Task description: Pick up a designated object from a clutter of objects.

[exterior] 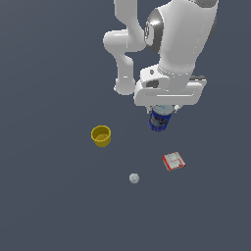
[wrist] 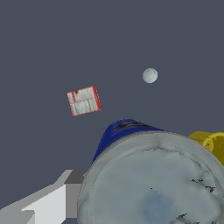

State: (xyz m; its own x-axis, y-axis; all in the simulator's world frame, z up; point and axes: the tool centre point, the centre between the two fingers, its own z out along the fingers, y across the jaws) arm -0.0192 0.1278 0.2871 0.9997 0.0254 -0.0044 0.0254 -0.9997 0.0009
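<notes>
So the blue can [exterior: 160, 119] sits right under the gripper [exterior: 162, 111]. It's tucked up against the hand, but I can't tell whether the fingers are clamped on it or apart. Taking the can as the landmark: the yellow cup [exterior: 101, 136] is well off to the exterior view's left, the red-and-white box [exterior: 173, 161] is near, and the little grey-white ball [exterior: 134, 178] is farther out, with bare floor between all of them.
</notes>
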